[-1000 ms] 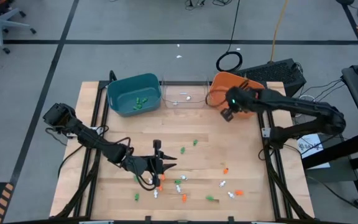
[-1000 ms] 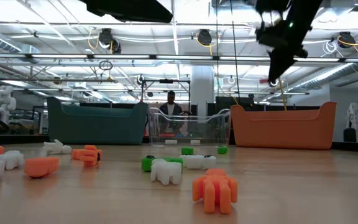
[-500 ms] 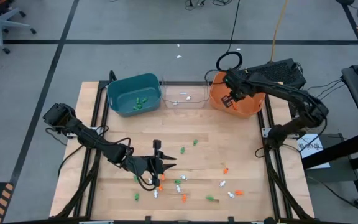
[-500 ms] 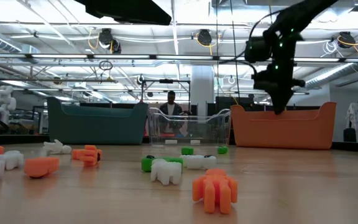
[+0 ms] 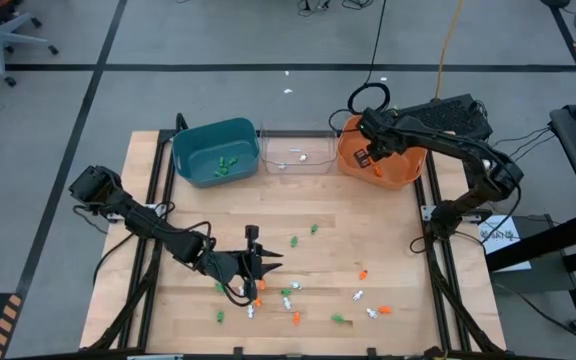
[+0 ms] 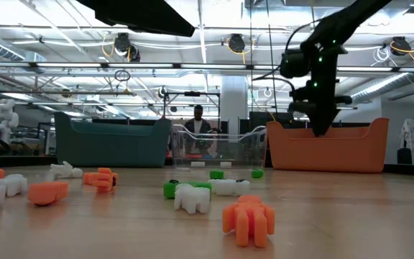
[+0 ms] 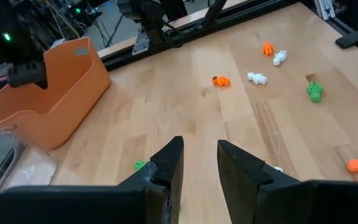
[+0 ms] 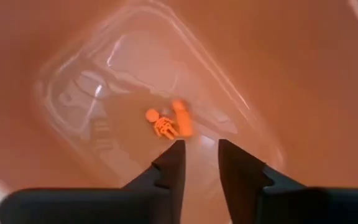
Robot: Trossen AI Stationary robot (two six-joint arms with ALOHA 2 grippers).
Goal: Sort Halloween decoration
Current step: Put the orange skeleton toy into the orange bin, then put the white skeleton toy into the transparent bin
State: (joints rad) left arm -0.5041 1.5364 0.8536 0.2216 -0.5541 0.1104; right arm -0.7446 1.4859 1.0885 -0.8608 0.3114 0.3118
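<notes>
Tiny orange, green and white trinkets lie scattered on the near half of the table (image 5: pixel 363 273) (image 6: pixel 249 218) (image 7: pixel 221 80). My right gripper (image 5: pixel 368 157) (image 6: pixel 320 128) hangs over the orange bin (image 5: pixel 408 172), pointing down into it, open with nothing between its fingers (image 8: pixel 197 155). Two orange trinkets (image 8: pixel 163 124) lie on the bin's floor below it. My left gripper (image 5: pixel 255 262) (image 7: pixel 197 158) hovers level over the near middle of the table, open and empty, beside a cluster of trinkets (image 5: pixel 288 292).
A teal bin (image 5: pixel 214 152) with green trinkets and a clear bin (image 5: pixel 296 152) with white ones stand along the far edge, left of the orange bin. A cable loop (image 5: pixel 368 98) lies on the floor beyond the table. A person (image 6: pixel 198 119) stands far behind it.
My right gripper has moved from beside the orange bin's near left corner toward the far edge, over the bin, and has come down toward the bin's rim. The left arm and the trinkets on the table have kept still.
</notes>
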